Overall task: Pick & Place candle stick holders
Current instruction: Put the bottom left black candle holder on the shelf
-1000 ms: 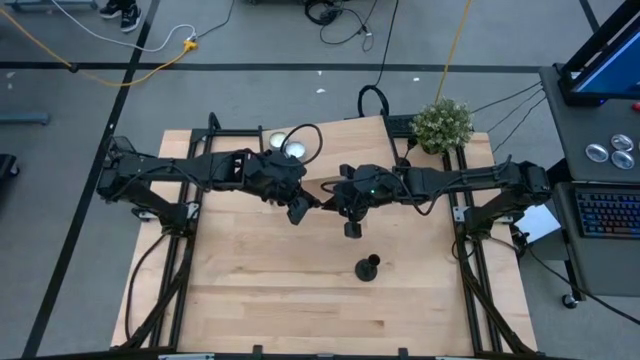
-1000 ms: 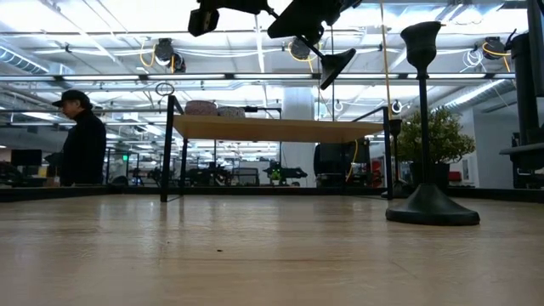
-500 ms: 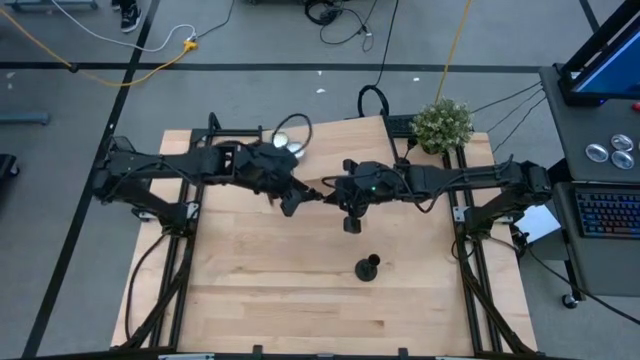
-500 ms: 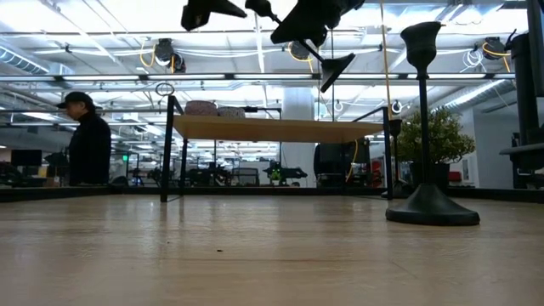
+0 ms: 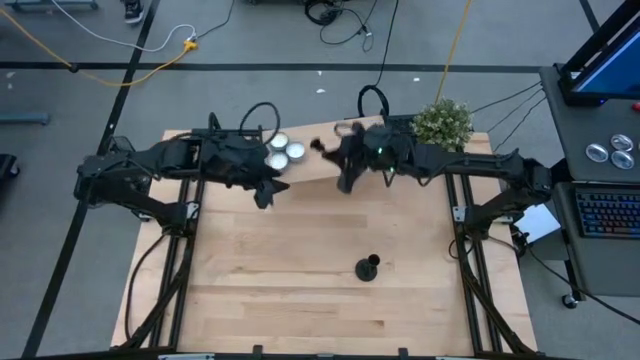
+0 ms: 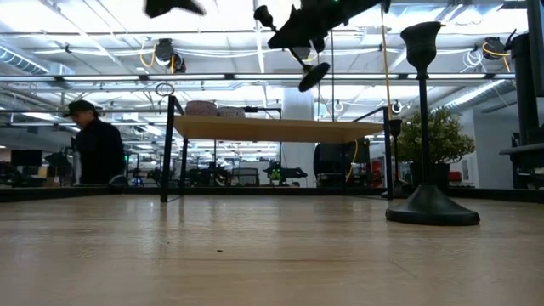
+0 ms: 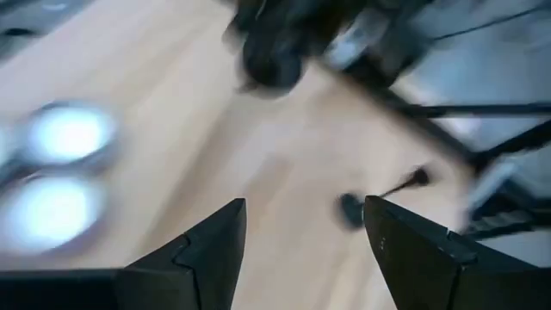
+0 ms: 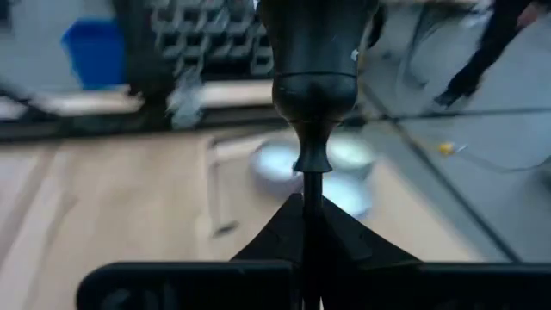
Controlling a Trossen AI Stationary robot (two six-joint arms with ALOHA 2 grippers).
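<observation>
- Logging the high view: finding the right gripper (image 5: pixel 345 172) raised over the far middle of the table (image 5: pixel 300 310), arm stretched in from the right with the wrist turned inward. Seeing the left gripper (image 5: pixel 264 190) near it but apart, pointing down beside three silver cups (image 5: pixel 283 152). Spotting the standing holder (image 5: pixel 368 267) upright on bare wood nearer the front edge, well apart from both grippers. Finding no third holder.
- Checking the low view: seeing the carried holder (image 6: pixel 311 75) hanging tilted under the right gripper, well clear of the tabletop, probably lifted high for a clean transfer. Noting the standing holder on its round base at the right. Noting a person (image 6: pixel 95 144) far behind.
- Reading the left wrist view: finding the fingers (image 7: pixel 211 250) spread wide and pinching nothing, with the standing holder and the silver cups beyond; judging this arm free to take that holder.
- Reading the right wrist view: seeing the fingers (image 8: pixel 284 228) pressed together on the thin stem of the carried holder, the wide end pointing forward. Judging the stem grip sensible, being the only narrow part.
</observation>
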